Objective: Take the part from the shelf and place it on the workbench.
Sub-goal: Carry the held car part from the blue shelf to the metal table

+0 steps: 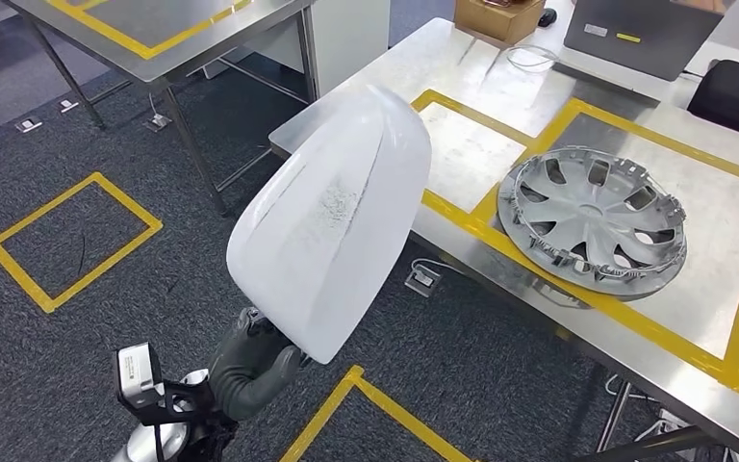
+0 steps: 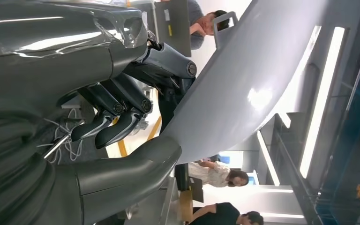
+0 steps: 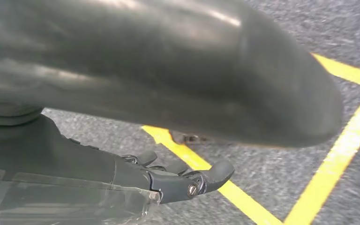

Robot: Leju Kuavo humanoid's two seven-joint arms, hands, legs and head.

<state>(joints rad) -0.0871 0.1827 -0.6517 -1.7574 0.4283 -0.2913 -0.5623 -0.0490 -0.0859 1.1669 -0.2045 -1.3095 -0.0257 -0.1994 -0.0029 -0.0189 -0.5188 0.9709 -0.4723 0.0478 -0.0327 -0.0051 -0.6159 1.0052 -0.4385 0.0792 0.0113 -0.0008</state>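
One white part [image 1: 332,226], a broad curved shell, is held up in the air in front of the robot, over the carpeted floor [image 1: 77,318] and just short of the near edge of the steel bench [image 1: 500,91]; the left robot hand [image 1: 255,361] grips it at its lower narrow end, thumb on one face and fingers curled against the other, as the left wrist view shows; the shell rises from that robot hand up and away toward the bench, its long axis tilted from lower left to upper right; the bench lies ahead and to the right of it, so I judge the coming move a forward carry and a lowering onto the surface; the nearer yellow-taped square [image 1: 462,144] lies behind the shell's top, while the next one holds a silver hubcap [image 1: 592,219]; the right robot hand [image 3: 187,180] hangs low over the floor's yellow tape, fingers curled in and holding nothing, well apart from the shell; a cardboard box [image 1: 498,17] and a laptop [image 1: 640,34] sit at the bench's far side; no label or writing is readable anywhere.
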